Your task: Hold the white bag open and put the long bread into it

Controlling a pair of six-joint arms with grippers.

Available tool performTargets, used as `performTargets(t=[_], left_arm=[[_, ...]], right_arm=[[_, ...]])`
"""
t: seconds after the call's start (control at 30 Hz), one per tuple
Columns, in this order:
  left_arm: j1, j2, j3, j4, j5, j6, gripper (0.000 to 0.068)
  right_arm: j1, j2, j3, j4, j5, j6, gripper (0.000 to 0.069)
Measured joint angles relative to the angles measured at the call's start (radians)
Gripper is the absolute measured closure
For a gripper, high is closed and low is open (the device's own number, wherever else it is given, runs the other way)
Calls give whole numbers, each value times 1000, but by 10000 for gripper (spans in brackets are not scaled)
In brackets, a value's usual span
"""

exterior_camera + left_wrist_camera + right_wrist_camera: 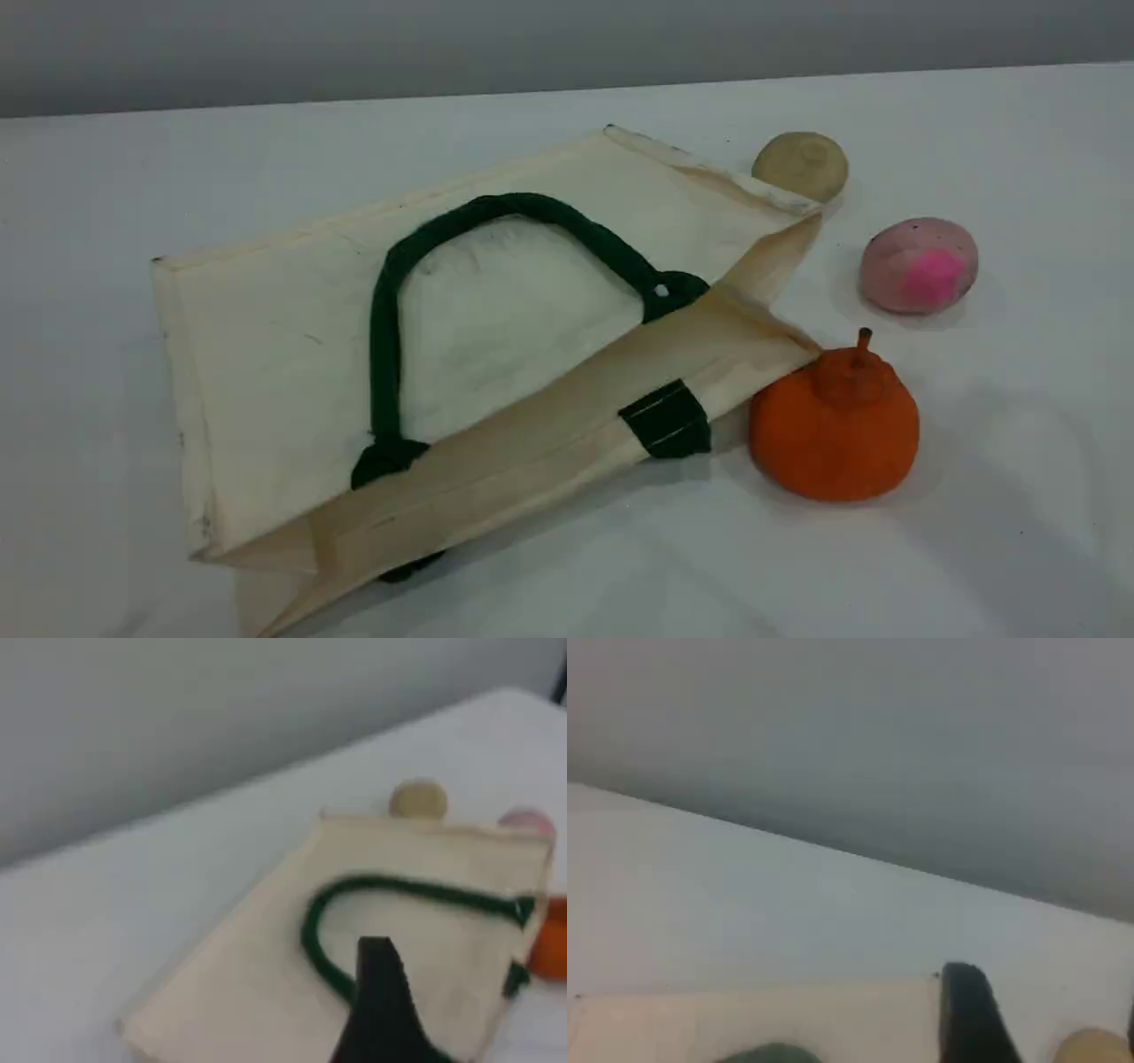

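Observation:
The white bag [292, 354] lies flat on the table, its mouth towards the front, with one dark green rope handle [386, 337] folded over its top face. The long bread shows in no view. Neither arm appears in the scene view. In the left wrist view a dark fingertip [381, 992] hangs above the bag [257, 992], near its handle [319, 939], with nothing in it. In the right wrist view a dark fingertip [970, 1014] hovers over the bag's far edge [744, 1019], and a sliver of the other finger shows at the right border; nothing is between them.
A small round beige bun [800, 165] sits behind the bag's far corner. A pink ball [919, 264] lies to the right. An orange pumpkin-shaped item with a stem [833, 430] rests against the bag's mouth. A grey wall runs behind the table.

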Motion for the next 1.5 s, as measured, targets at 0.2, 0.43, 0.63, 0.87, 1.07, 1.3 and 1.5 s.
performTargets(t=[0.2, 0.43, 0.63, 0.87, 1.07, 1.3, 1.5], left_arm=[[0, 0, 55, -5, -60, -79, 227], [0, 0, 67, 0, -49, -146, 227], [0, 0, 67, 0, -48, -146, 227], [0, 0, 66, 0, -46, -146, 227], [0, 0, 66, 0, -46, -144, 227], [0, 0, 66, -1, -44, -144, 227], [0, 0, 66, -1, -44, -144, 227]], right_arm=[[0, 0, 0, 0, 7, 0, 352], [0, 0, 0, 0, 35, 0, 352], [0, 0, 0, 0, 36, 0, 352], [0, 0, 0, 0, 34, 0, 352], [0, 0, 0, 0, 47, 0, 352], [0, 0, 0, 0, 33, 0, 352], [0, 0, 0, 1, 6, 0, 352]])
